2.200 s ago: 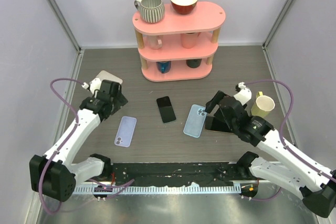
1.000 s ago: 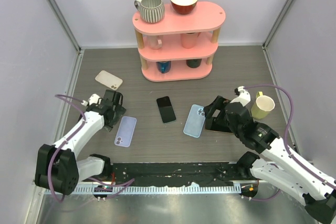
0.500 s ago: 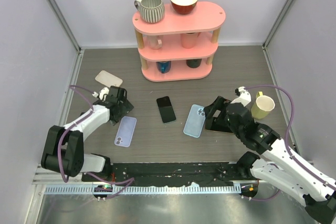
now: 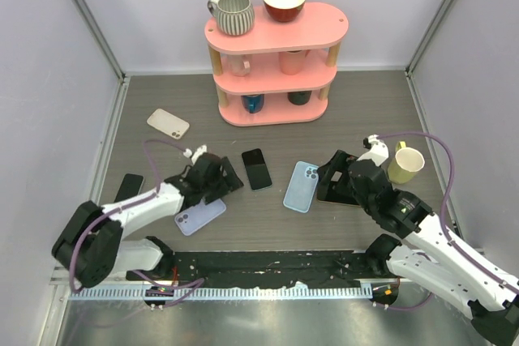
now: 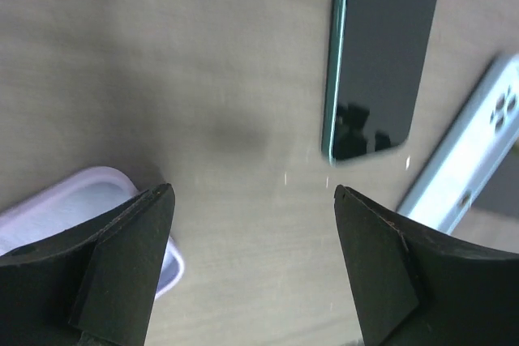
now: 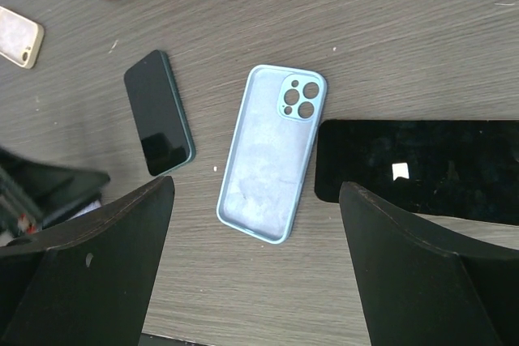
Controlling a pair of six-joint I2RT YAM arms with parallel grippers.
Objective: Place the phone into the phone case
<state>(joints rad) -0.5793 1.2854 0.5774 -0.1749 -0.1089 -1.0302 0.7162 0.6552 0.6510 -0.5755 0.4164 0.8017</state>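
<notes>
While the left gripper (image 5: 253,194) hangs low with its jaws spread and empty, the dark phone (image 4: 257,168) lies flat mid-table, just to its far right. A lavender case (image 4: 199,217) sits at its near-left finger, perhaps touching. Right of the phone lies the pale blue case (image 4: 301,185), beside the right gripper (image 6: 255,186), likewise spread wide and holding nothing.

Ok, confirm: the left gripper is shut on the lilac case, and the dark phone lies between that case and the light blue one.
Wrong on the grip: the left wrist view shows the left gripper open, lilac case beside one finger. The dark phone does lie between the cases.
</notes>
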